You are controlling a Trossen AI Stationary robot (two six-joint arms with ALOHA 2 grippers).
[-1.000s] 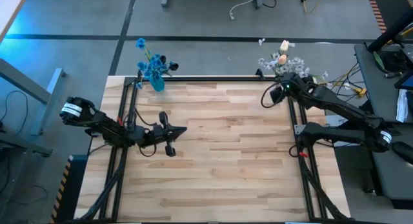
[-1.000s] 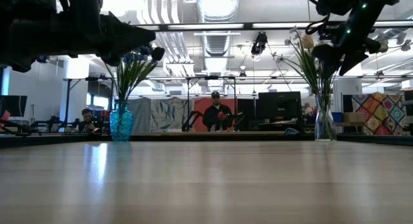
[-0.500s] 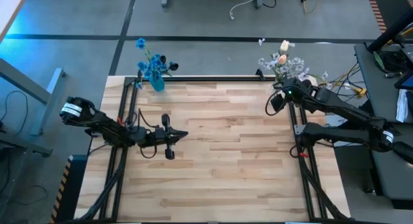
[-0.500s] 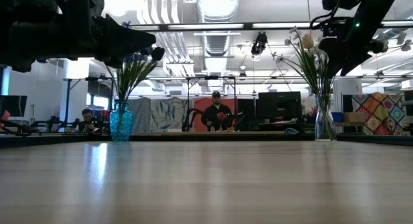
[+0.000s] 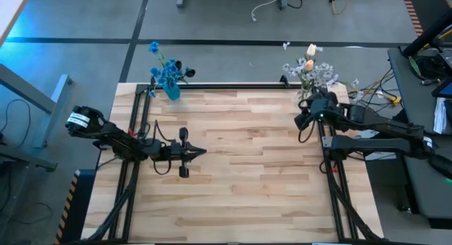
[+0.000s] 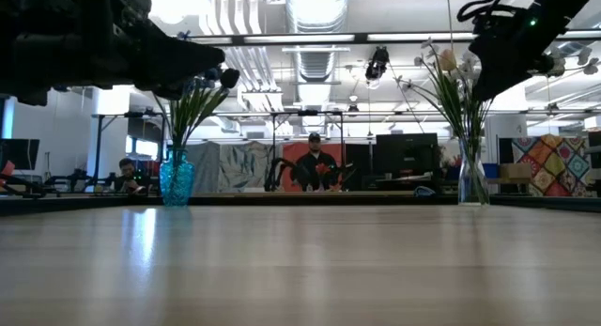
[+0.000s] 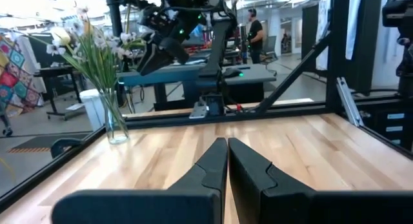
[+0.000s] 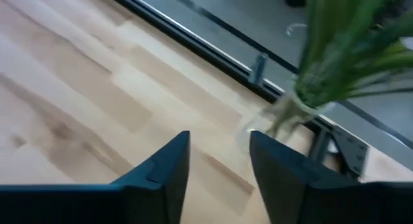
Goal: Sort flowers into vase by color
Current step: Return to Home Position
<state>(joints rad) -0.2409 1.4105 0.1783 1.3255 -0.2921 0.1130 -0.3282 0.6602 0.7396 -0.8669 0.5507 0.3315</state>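
Observation:
Blue blossoms stand in a blue vase [image 5: 170, 88] [image 6: 176, 179] at the table's far left corner. White-lilac sprigs and peach tulip buds [image 5: 309, 61] stand in a clear glass vase [image 6: 471, 180] [image 7: 113, 124] [image 8: 281, 115] at the far right corner. My right gripper [image 5: 302, 122] [image 8: 219, 146] is open and empty, hovering just near of the clear vase. My left gripper [image 5: 202, 152] [image 7: 227, 150] is shut and empty, held level above the table's left middle and pointing right.
A black metal frame [image 5: 233, 86] runs along the table's far edge and down both sides. The bare wooden top [image 5: 247, 174] lies between the arms. People sit and stand in the room beyond the table [image 6: 315, 166].
My right gripper has drawn back from the clear vase toward the table's near edge, staying above the right rail. My left gripper has rolled a little about its own axis while staying in place. The flowers and vases have not moved.

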